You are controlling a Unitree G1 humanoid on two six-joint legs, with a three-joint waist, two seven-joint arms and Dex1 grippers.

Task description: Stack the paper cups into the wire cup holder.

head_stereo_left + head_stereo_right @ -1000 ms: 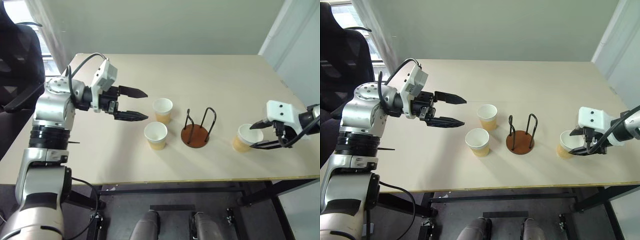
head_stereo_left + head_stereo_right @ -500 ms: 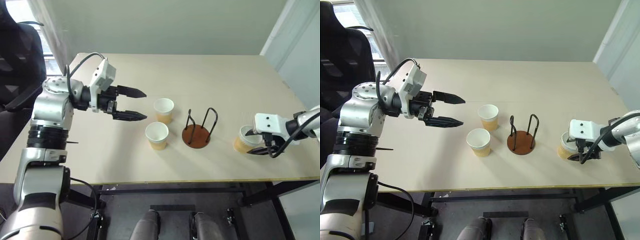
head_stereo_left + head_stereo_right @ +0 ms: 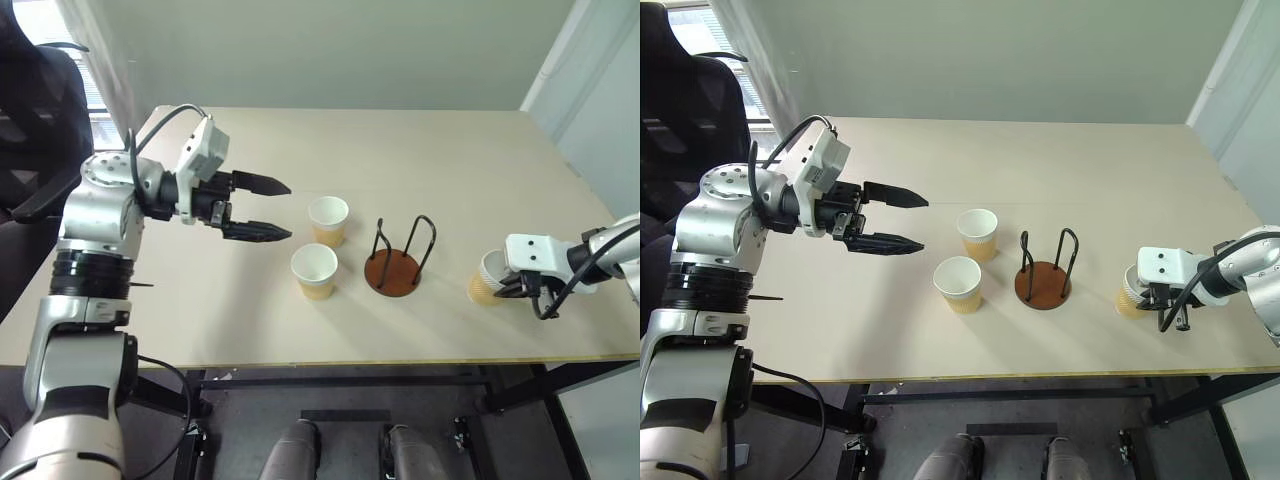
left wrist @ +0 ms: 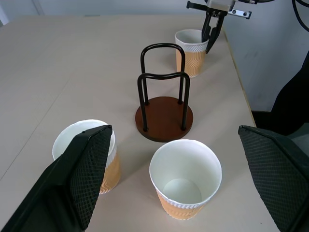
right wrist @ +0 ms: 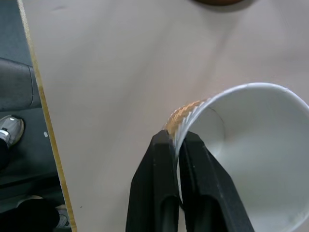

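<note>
Two paper cups (image 3: 328, 220) (image 3: 313, 270) stand upright mid-table, just left of the wire cup holder (image 3: 392, 270). The holder has a rust-brown disc base and two black wire loops with nothing in them. A third paper cup (image 3: 487, 278) stands to the holder's right. My right gripper (image 5: 175, 137) is shut on that cup's rim, one finger inside and one outside. My left gripper (image 3: 288, 210) hovers open to the left of the two cups, pointing toward them and holding nothing. In the left wrist view the cups (image 4: 186, 179) (image 4: 112, 169) sit between its fingers' line of sight.
The beige table (image 3: 420, 150) has bare surface behind the cups and its front edge (image 3: 330, 362) lies close below them. A black chair (image 3: 35, 110) stands off the table's left side. A wall runs along the back.
My right gripper sank onto the right-hand cup and went from open to shut on its rim. The left gripper kept still.
</note>
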